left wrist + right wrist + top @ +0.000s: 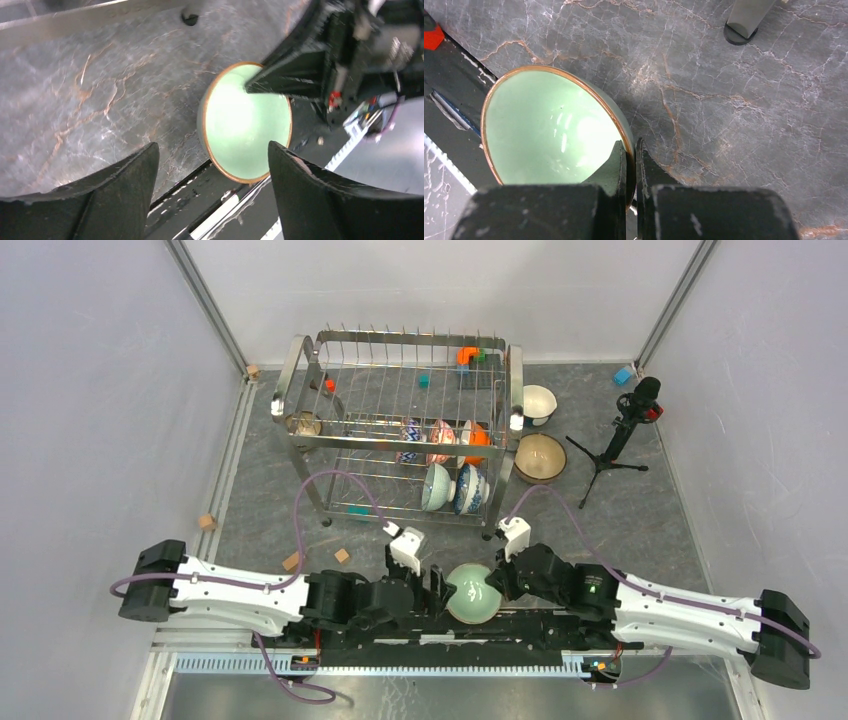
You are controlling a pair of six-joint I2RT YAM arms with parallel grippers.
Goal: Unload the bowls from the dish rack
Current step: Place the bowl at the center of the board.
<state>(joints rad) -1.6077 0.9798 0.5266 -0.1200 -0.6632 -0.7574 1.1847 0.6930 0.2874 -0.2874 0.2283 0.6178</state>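
A pale green bowl (472, 592) with a brown rim hangs tilted over the table's near edge, between the two arms. My right gripper (503, 580) is shut on that bowl's rim (624, 131), one finger inside and one outside (631, 150). My left gripper (437, 585) stands open just left of the bowl (245, 122), its jaws wide apart and touching nothing (212, 146). The dish rack (400, 340) stands at the back centre. Patterned and orange bowls (441, 440) sit on its lower tier, a teal-and-white bowl (436, 486) and a blue-patterned one (469, 488) in front of them.
A white bowl (538, 403) and a tan bowl (540, 457) sit on the table right of the rack. A microphone on a tripod (620, 430) stands further right. Small wooden blocks (292, 561) lie at the left. A black rail (440, 635) runs along the near edge.
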